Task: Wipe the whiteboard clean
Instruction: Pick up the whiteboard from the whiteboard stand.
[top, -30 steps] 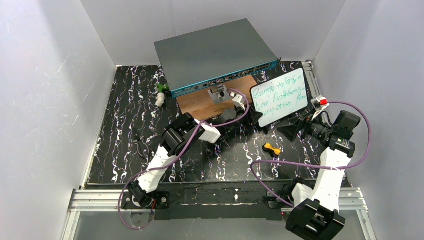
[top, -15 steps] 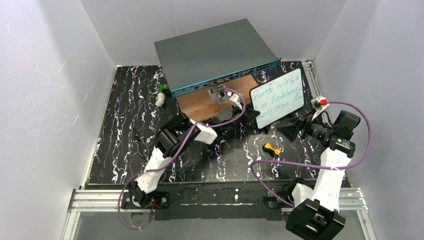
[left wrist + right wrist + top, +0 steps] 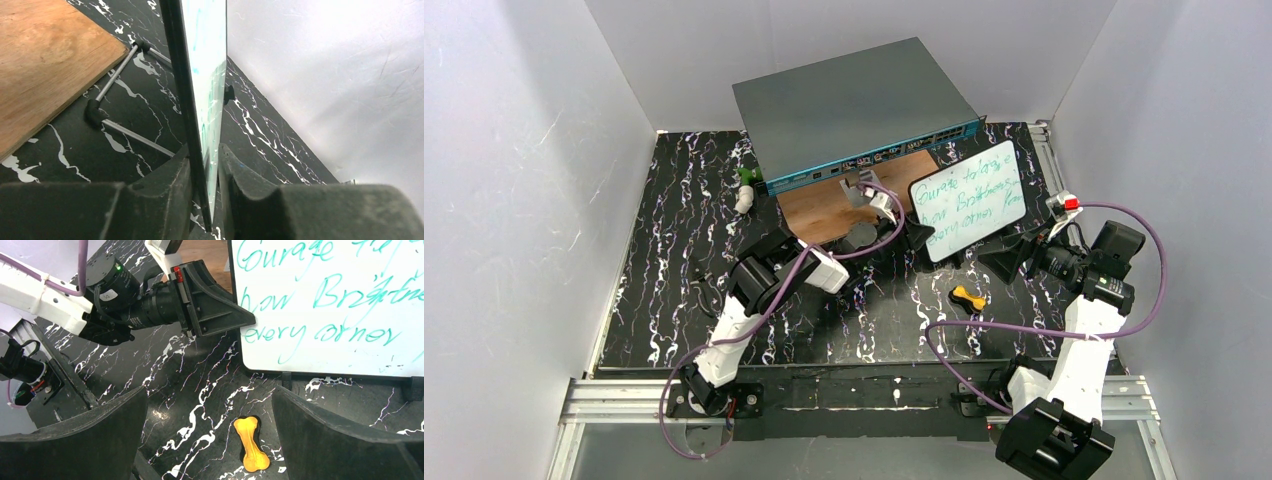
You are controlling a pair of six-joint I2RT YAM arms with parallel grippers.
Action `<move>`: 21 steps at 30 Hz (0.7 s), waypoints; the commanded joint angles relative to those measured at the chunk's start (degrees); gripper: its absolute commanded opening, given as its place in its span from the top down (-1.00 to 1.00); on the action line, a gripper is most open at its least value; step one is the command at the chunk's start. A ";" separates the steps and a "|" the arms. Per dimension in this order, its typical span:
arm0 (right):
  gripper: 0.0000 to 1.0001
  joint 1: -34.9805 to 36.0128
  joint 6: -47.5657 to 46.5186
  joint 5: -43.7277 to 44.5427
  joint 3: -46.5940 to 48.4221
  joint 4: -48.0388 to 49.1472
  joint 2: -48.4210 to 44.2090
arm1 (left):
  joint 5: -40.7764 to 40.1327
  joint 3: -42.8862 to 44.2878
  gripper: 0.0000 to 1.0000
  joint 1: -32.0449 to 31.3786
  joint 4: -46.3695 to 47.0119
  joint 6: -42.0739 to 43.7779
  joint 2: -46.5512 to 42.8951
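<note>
The left gripper is clamped on the left edge of the whiteboard, with the thin dark rim seated between both pads, as the left wrist view shows edge-on. The whiteboard stands tilted at the right rear of the worktop, just in front of the grey box with its teal front and beside the wooden board. Its written face is turned toward the right arm. Three lines of green handwriting cover the face, so erasing has not begun. The right gripper is spread wide, carries nothing and hangs near the lower right of the board without touching it. To do this step well, maintain a firm pinch on the rim, avoid twisting the panel between the pads, and present the face squarely to the right arm, so that wiping pressure is taken by the hold and does not tip the board. The eraser lies in front of the board; a wiping tool is judged necessary before any stroke. The worktop is black with white marbled veining and looks smooth. The orange bone-shaped eraser lies on it in front of the board, directly under the right gripper's approach, and could be struck. Plain white walls enclose the cell on three sides and limit room to the right.
</note>
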 commanded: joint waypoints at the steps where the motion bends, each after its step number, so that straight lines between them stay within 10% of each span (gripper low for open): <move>1: -0.97 -0.33 -0.81 -1.45 2.22 -0.02 -0.19 | 1.26 3.08 0.53 0.93 2.52 -1.44 0.05; 21: -0.97 -0.33 -0.82 -1.46 2.26 0.05 -0.02 | 4.20 9.68 0.63 -0.03 0.02 -4.94 7.05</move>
